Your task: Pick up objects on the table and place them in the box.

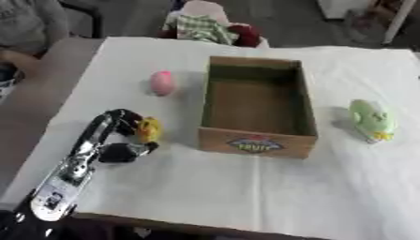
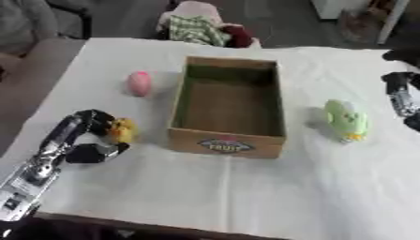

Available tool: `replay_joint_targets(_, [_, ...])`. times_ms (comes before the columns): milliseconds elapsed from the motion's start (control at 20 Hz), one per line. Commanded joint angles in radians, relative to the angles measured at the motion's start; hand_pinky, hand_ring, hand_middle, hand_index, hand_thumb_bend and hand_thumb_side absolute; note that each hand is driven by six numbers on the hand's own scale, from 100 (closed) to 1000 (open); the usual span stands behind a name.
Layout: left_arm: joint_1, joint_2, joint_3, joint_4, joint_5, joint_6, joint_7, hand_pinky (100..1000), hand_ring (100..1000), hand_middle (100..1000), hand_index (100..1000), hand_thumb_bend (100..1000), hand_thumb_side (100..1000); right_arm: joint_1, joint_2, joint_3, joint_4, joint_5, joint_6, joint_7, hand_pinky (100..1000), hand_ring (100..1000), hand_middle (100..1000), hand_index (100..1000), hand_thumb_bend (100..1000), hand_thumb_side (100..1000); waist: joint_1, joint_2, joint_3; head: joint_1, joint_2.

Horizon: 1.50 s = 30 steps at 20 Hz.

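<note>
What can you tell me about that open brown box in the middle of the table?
The brown cardboard box is an open-topped rectangular tray with upright walls and looks empty. Its near wall carries a colourful printed label. It sits flat on the white tablecloth, long side running away from the camera. A pink egg-shaped object lies to its left and a light green toy to its right; neither touches it, and no hand touches it either.

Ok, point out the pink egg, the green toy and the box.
pink egg (image 1: pixel 162 83), left eye view, middle of its rounded body.
green toy (image 1: pixel 371 119), left eye view, centre of its body.
box (image 1: pixel 258 144), left eye view, near wall by the label.
</note>
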Motion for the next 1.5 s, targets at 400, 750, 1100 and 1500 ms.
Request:
replay_joint_targets(400, [-0.026, 0.009, -0.001, 0.01, -0.072, 0.037, 0.098, 625, 467, 396, 542, 276, 144, -0.015, -0.014, -0.006, -0.019, -0.007, 0.0, 0.003, 730, 916, 752, 798, 100, 313, 0.0, -0.011, -0.004, 0.001, -0.002])
replay_joint_targets(750, [-0.031, 0.012, 0.007, -0.009, -0.119, 0.077, 0.254, 586, 400, 316, 453, 220, 140, -0.015, -0.014, -0.006, -0.019, -0.008, 0.001, 0.003, 730, 917, 752, 798, 100, 312, 0.001, -0.011, -0.003, 0.0, -0.003])
replay_joint_targets(1100, [-0.036, 0.012, 0.016, -0.032, -0.146, 0.096, 0.343, 565, 370, 283, 414, 200, 135, -0.015, -0.014, -0.006, -0.019, -0.009, 0.002, 0.003, 730, 918, 752, 797, 100, 313, 0.001, -0.013, -0.002, -0.002, -0.003])
replay_joint_targets(1500, [-0.066, 0.03, 0.032, -0.091, -0.129, 0.099, 0.393, 558, 357, 269, 397, 166, 125, -0.014, -0.014, -0.006, -0.019, -0.009, 0.002, 0.003, 729, 919, 751, 797, 100, 313, 0.002, -0.015, -0.003, -0.005, -0.002])
